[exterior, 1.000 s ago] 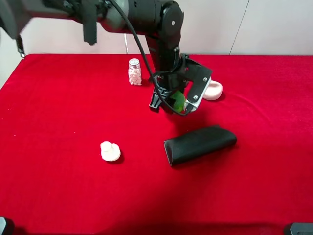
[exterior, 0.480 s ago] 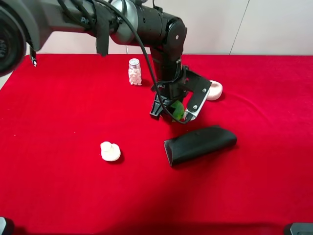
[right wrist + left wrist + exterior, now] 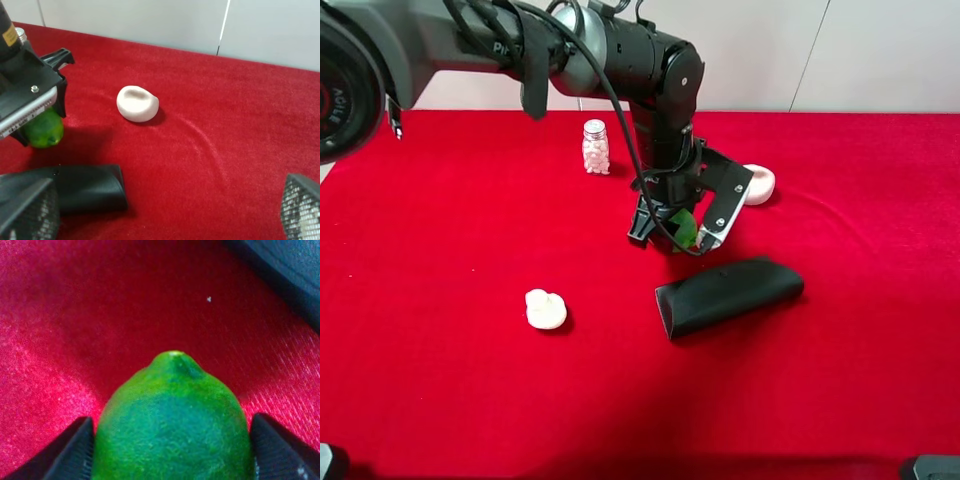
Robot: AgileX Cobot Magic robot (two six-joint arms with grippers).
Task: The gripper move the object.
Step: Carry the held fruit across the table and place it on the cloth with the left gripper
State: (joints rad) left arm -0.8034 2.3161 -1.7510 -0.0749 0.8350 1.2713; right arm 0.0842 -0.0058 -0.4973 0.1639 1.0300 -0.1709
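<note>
The left claw [image 3: 676, 234] is holding the lime [image 3: 172, 422] firmly and is lowering it toward the tabletop [image 3: 440, 380], between centre and far edge, just beyond the black pouch [image 3: 728, 295]. Release is likely approaching.

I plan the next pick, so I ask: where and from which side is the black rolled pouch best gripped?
Probably at the middle of the black rolled pouch, from straight above, jaws across its short width. It lies flat on the red cloth as a long roll, too long to span endwise.
</note>
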